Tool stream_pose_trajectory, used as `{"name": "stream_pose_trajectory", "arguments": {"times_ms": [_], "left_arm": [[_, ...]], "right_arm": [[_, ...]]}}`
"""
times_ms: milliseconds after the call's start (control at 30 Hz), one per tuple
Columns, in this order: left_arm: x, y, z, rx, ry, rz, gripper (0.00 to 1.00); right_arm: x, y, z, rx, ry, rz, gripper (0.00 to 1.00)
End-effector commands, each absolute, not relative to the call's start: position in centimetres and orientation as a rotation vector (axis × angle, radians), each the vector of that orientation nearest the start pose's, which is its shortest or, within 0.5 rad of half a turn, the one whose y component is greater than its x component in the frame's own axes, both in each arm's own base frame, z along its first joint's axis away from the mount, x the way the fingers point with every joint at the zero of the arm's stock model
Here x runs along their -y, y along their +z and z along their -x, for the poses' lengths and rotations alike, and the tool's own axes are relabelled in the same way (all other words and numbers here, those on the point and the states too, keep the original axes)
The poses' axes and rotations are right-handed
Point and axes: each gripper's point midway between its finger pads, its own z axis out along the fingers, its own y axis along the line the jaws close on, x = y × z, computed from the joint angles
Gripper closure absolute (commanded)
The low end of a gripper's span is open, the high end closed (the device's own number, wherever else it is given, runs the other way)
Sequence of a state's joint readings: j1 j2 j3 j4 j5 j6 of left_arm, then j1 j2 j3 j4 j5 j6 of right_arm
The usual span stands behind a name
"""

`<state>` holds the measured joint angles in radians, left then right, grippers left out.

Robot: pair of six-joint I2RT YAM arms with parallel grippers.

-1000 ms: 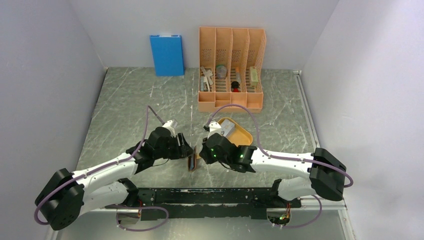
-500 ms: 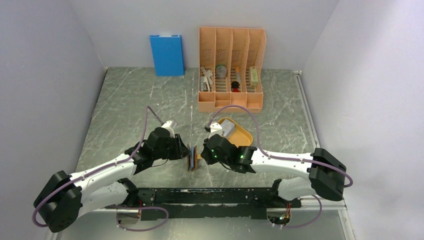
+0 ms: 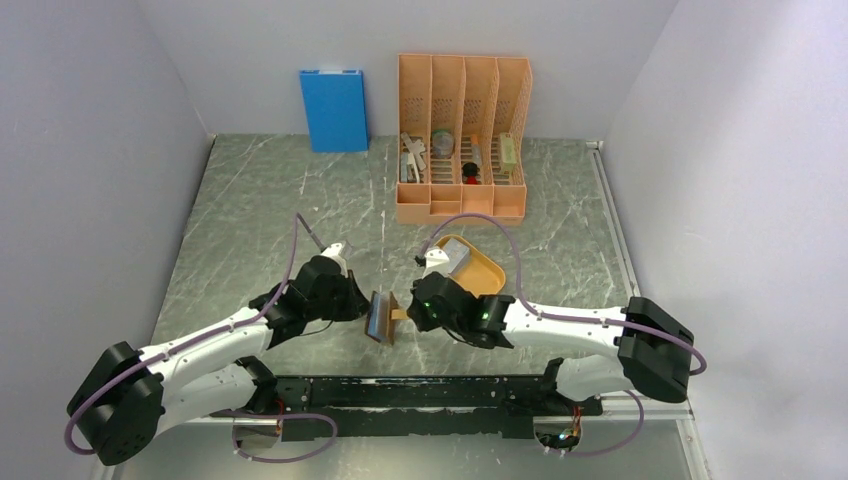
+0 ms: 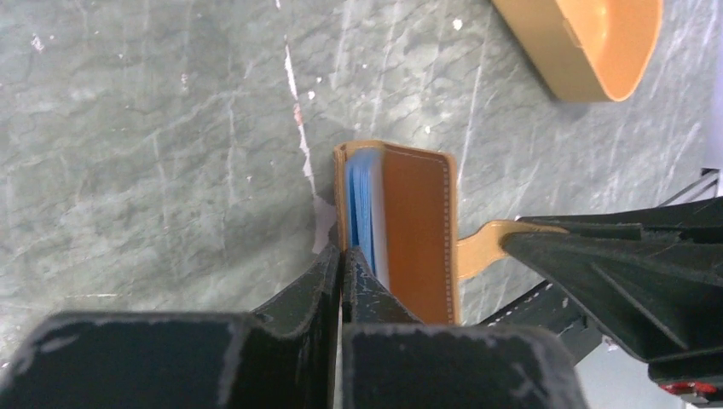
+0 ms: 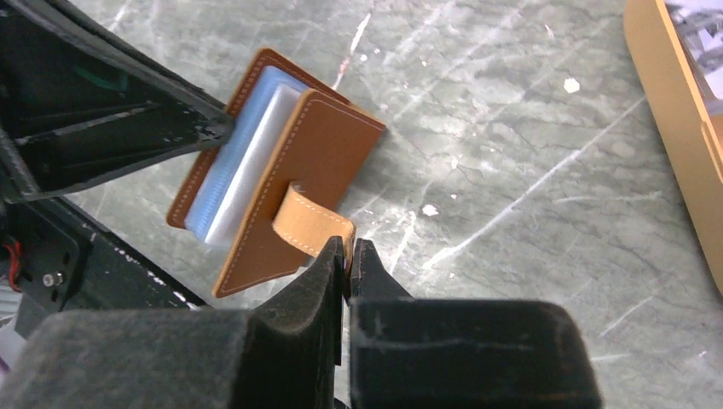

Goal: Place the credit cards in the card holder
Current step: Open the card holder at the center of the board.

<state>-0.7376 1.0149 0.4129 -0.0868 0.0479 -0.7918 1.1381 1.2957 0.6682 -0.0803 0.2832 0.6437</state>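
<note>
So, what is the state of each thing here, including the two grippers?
card holder: partly open, blue sleeves showing, held by both grippers
left gripper: shut on one cover of the card holder
right gripper: shut on the snap tab
credit cards: lying in the orange tray
desk organizer: upright, small items inside

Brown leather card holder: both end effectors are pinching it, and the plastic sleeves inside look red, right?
Not red: the right wrist view shows the plastic sleeves are pale blue. The left end effector and right end effector do both pinch the brown leather card holder.
</note>
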Motion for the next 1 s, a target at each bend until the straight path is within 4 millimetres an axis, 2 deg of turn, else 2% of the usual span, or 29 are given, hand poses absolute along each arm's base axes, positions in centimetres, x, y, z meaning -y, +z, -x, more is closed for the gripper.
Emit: {"name": "stream_pose_trajectory", "arguments": {"times_ms": [0, 300, 433, 567, 633, 700, 833, 967], "left_arm": [[21.5, 7.0, -18.8, -2.428, -0.758, 0.005, 0.95], [21.0, 8.3, -18.8, -2.422, -0.732, -0.003, 0.95], [20.9, 9.0, -18.7, -2.428, -0.724, -0.007, 0.95], [20.3, 9.3, -19.0, -2.429, -0.679, 0.014, 0.95], [20.2, 9.3, -18.9, -2.432, -0.675, 0.032, 0.95], [20.3, 9.3, -18.9, -2.43, -0.69, 0.043, 0.95], [20.7, 9.3, -18.8, -2.43, -0.727, 0.072, 0.95], [20.5, 8.4, -18.7, -2.441, -0.72, 0.098, 0.95]], "right_arm": [[-28.8, 6.4, -17.0, -2.341, 0.525, 0.358, 1.0], [-26.8, 3.7, -16.9, -2.43, 0.384, 0.293, 1.0], [-26.2, 3.3, -17.1, -2.455, 0.328, 0.276, 0.98], [-26.7, 5.1, -17.2, -2.422, 0.392, 0.265, 0.58], [-27.1, 6.3, -17.3, -2.403, 0.432, 0.256, 0.49], [-27.9, 7.9, -17.3, -2.376, 0.493, 0.259, 0.47], [-30.8, 11.2, -16.7, -2.308, 0.716, 0.293, 0.47], [-32.9, 12.1, -16.4, -2.3, 0.821, 0.289, 0.46]]}}
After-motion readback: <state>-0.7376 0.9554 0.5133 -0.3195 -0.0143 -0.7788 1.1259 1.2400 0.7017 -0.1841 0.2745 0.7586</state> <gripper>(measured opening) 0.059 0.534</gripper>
